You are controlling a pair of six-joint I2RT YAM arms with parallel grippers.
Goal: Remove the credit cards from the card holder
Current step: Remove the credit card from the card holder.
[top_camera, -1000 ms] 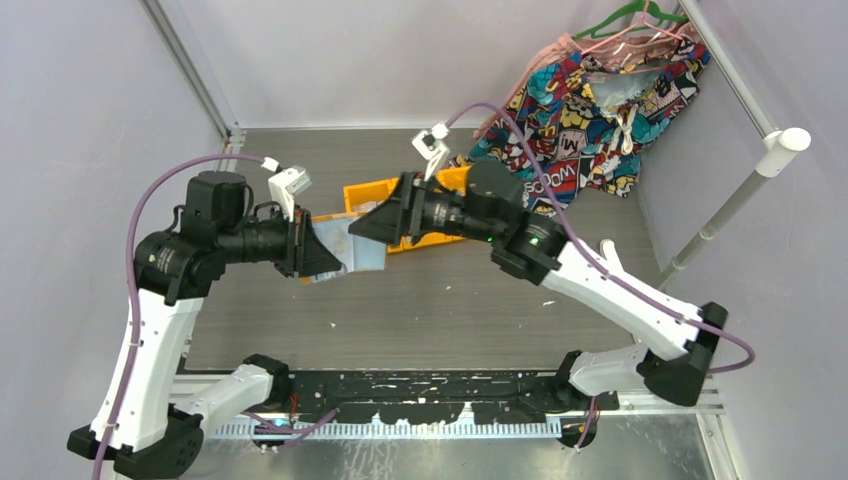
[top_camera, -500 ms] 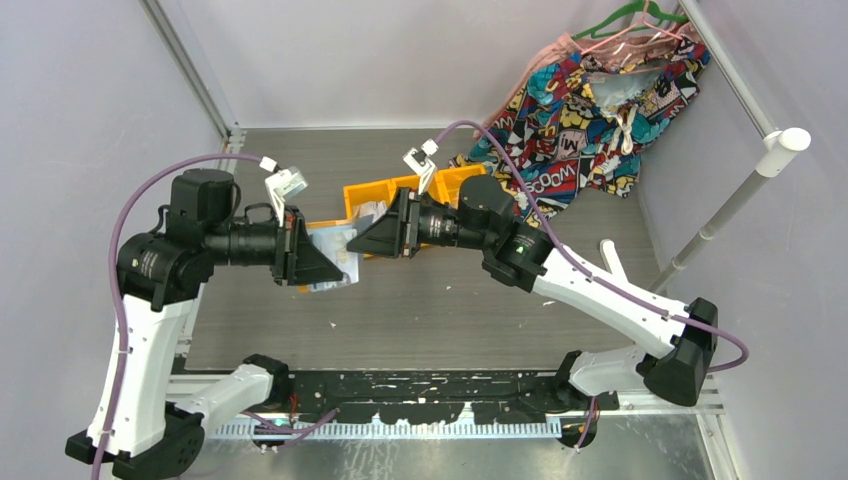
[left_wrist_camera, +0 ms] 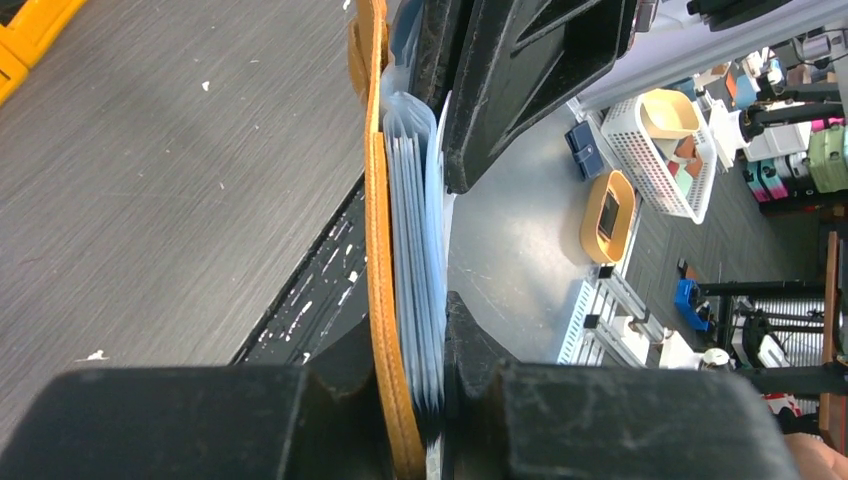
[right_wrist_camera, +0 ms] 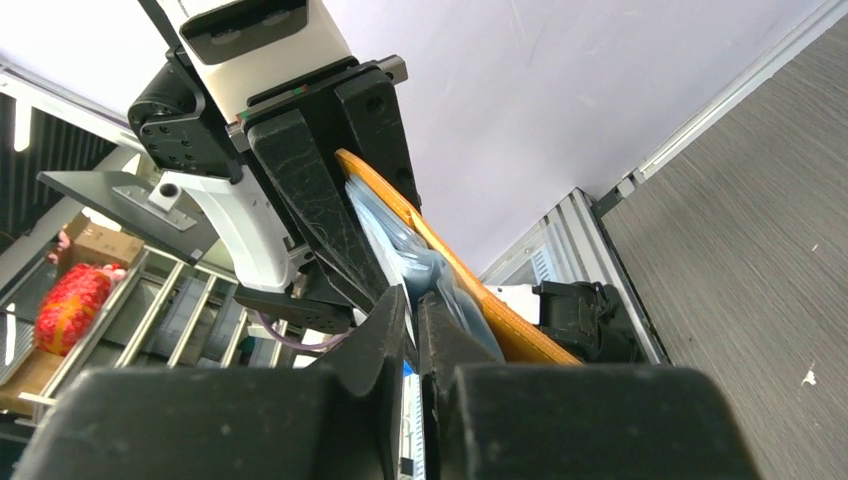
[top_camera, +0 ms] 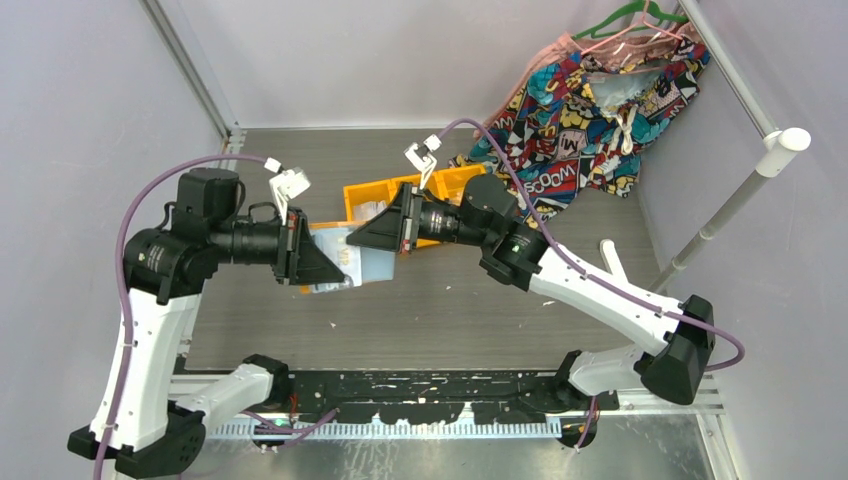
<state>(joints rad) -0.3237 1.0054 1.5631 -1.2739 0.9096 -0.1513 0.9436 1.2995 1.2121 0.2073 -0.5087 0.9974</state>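
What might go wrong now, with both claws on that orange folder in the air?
1. The right gripper seems pinched on a pale blue pocket, a white card showing; pulling may tear or stretch it.
2. The left gripper clamps the card holder in mid-air; a tug might slip it loose.

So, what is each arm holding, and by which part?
The left fingers clamp the card holder by one edge, orange cover and blue pockets together. The right fingers are nearly shut at its pockets; they seem to pinch one.

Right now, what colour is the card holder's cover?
Orange; the card holder shows best in left wrist view.
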